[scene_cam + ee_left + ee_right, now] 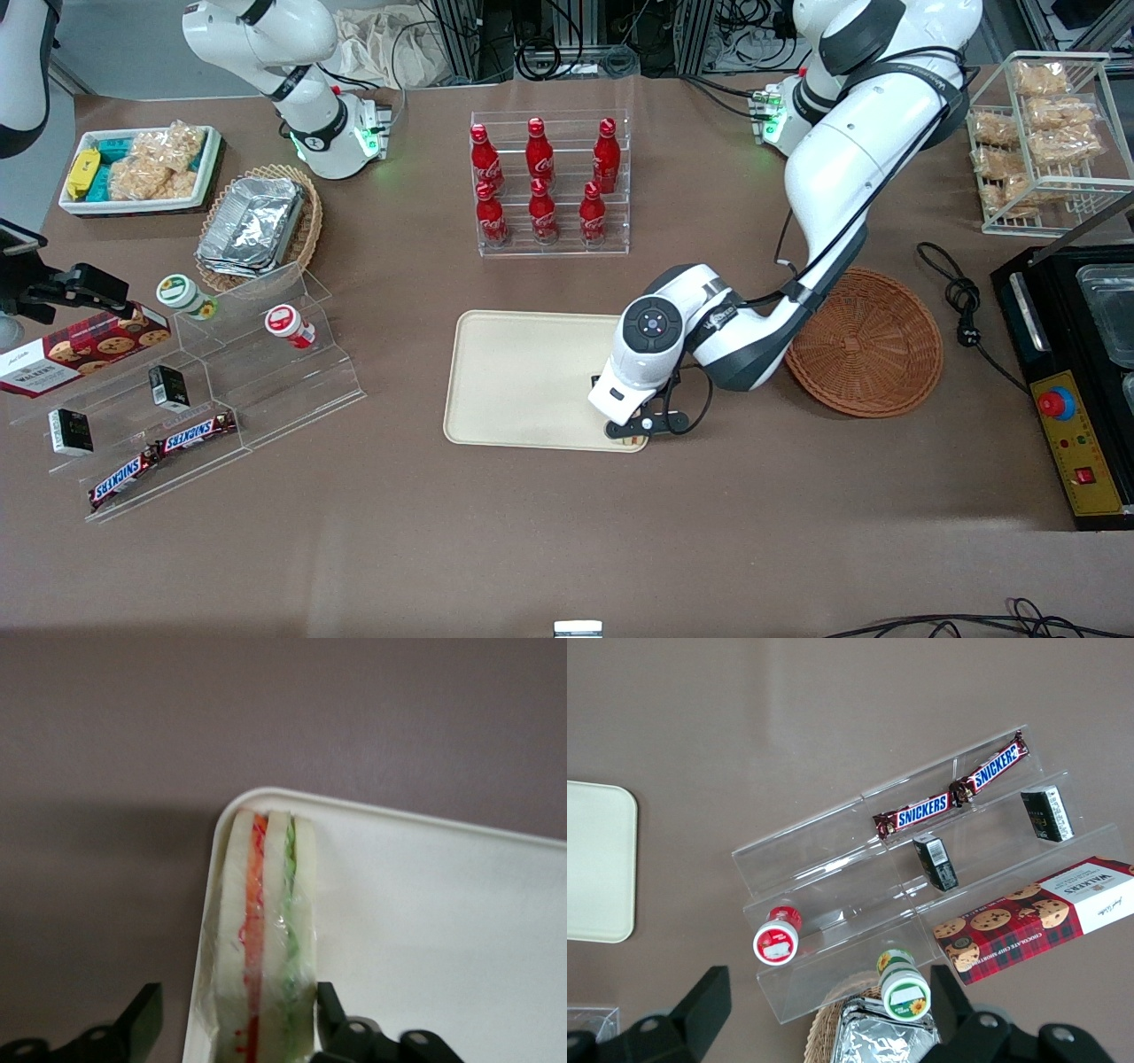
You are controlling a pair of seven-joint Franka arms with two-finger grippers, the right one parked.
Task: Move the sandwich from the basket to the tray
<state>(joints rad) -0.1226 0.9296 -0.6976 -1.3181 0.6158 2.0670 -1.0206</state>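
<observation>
While on tray (425, 930), sandwich (261, 939) between hand (237, 1028) fingers.

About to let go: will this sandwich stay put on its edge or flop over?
Likely to stay put, though the sandwich stands on a narrow edge in the tray corner. Its clear wrap probably makes it slippery. The open pincer flanks it.

A wide brown surface (532, 540) fills the scene under even overhead light, with soft shadows lying on it. Above its upper edge, a tangle of black cables (567, 44) runs among metal frame legs (461, 40) on a grey floor (115, 44).
</observation>
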